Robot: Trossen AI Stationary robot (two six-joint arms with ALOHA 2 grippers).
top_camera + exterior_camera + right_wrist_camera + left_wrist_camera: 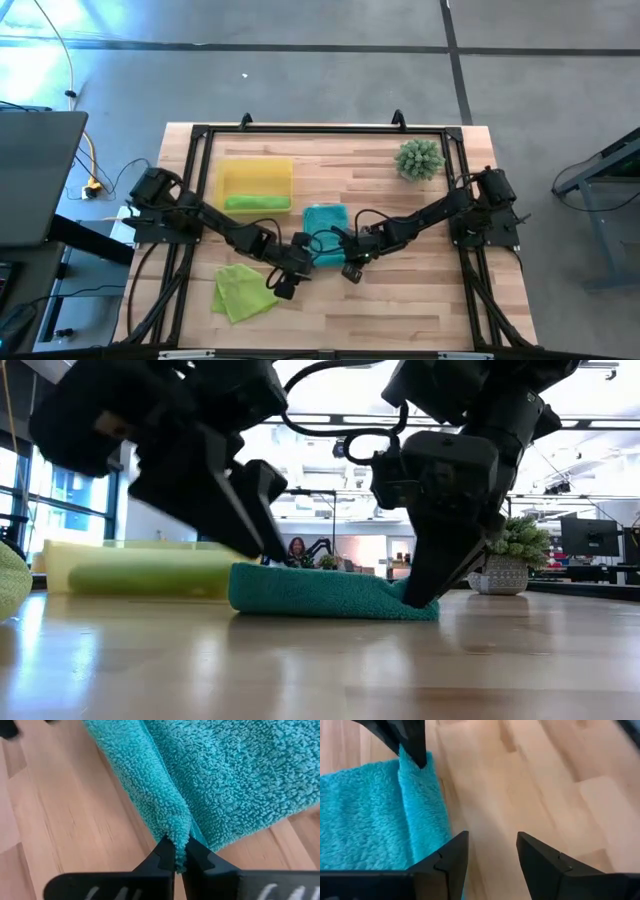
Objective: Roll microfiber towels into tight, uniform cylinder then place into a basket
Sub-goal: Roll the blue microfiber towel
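Teal towel (325, 228) flat, long axis front-to-back, right pincer (180, 854) pinching its near edge, left pincer (492, 851) spread.

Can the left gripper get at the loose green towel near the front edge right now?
Probably yes. The left gripper is open and empty, right beside the green towel, with bare table between. The right gripper pinches the teal towel, away from that path.

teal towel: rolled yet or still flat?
Not rolled. The teal towel lies mostly flat on the table, one edge folded over; the right gripper pinches that edge.
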